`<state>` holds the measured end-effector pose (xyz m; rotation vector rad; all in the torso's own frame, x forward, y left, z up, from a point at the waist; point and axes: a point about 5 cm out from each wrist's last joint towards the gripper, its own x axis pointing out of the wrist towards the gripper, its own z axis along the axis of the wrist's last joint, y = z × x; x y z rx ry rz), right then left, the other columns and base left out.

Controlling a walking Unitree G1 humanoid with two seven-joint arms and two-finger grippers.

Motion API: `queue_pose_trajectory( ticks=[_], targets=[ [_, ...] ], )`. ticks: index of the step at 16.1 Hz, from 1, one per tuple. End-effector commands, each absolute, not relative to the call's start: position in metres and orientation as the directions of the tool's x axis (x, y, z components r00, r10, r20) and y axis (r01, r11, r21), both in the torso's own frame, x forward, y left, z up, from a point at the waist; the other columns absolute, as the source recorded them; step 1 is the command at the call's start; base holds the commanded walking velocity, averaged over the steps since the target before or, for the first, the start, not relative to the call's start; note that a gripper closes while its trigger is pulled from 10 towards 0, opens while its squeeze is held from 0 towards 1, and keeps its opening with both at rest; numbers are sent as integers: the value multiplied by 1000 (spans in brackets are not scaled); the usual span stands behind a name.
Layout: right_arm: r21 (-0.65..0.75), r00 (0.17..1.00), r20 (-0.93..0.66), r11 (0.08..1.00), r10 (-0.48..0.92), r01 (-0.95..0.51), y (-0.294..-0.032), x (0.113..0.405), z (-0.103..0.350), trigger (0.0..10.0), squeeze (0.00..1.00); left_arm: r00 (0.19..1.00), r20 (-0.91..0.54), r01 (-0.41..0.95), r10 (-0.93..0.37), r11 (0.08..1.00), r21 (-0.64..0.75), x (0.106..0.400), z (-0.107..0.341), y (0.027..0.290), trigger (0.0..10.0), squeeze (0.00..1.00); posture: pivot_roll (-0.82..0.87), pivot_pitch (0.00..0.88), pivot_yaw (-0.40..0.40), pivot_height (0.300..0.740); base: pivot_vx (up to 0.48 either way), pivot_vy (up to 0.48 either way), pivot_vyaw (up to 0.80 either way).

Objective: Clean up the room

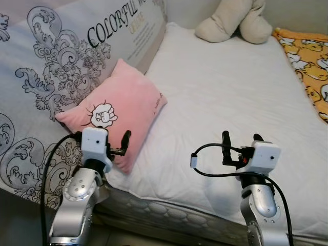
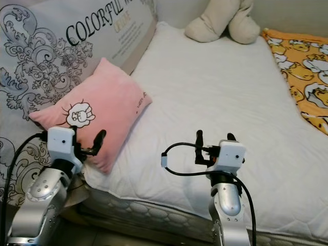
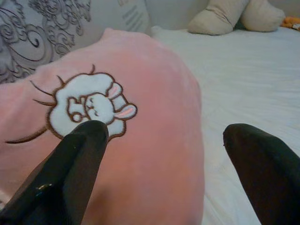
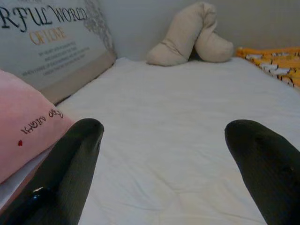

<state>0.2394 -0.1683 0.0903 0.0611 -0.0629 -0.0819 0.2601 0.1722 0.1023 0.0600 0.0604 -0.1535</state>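
**Ana:** White quilted bedding covers the mattress (image 1: 215, 102) across most of the head views, with a grey headboard panel (image 1: 56, 56) running along the bed's side from 9 to 11 o'clock. What's on it?

**Ben:** A pink pillow (image 1: 120, 110) at about 9 o'clock, leaning against that panel near the bed's front edge. A beige plush toy (image 1: 233, 23) sits at 12 o'clock, and an orange blanket with a yellow duck print (image 1: 310, 66) lies at 2 o'clock.

**Ana:** And the left gripper (image 1: 119, 146)?

**Ben:** It hangs at 8 o'clock, right at the pillow's lower corner. Its fingers (image 3: 77, 159) are spread wide and hold nothing. In the left wrist view one finger overlaps the pink fabric just under the embroidered bunny; whether it touches, I cannot tell.

**Ana:** The right gripper (image 1: 241, 146)?

**Ben:** At 5 o'clock, over the front edge of the bare sheet, well apart from the pillow. Its fingers (image 4: 70, 164) are also wide apart and empty.

**Ana:** Any writing?

**Ben:** The panel reads "COLORFUL W", cut off by the frame; the right wrist view gives "RFUL WORLD" and "OF LOVE" beneath in gold, then small lines too fine to read. The pillow's edge carries dark script beside a tiny red heart, which I cannot make out.
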Motion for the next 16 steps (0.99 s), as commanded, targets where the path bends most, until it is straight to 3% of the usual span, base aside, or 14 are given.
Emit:
queue_pose_trajectory(
  ticks=[1,7,13,16],
  targets=[
    [70,995,54,994,-87,83,-173,241,92,10000,0,980,-62,194,-191,980,44,263,105,165,10000,0,-23,0,5,740,0,-480,0],
    [28,998,43,999,-42,41,-169,247,92,10000,0,959,0,283,-283,959,6,258,113,152,10000,0,-24,0,5,740,0,-480,0],
    [-9,999,30,1000,-25,25,-166,246,87,10000,0,959,7,283,-283,959,19,263,115,154,10000,0,-21,0,10,740,0,-480,-665],
    [-14,999,34,1000,-14,14,-164,248,88,10000,0,959,17,282,-283,959,37,275,120,154,10000,0,-24,0,11,740,0,-480,0]
  ],
)
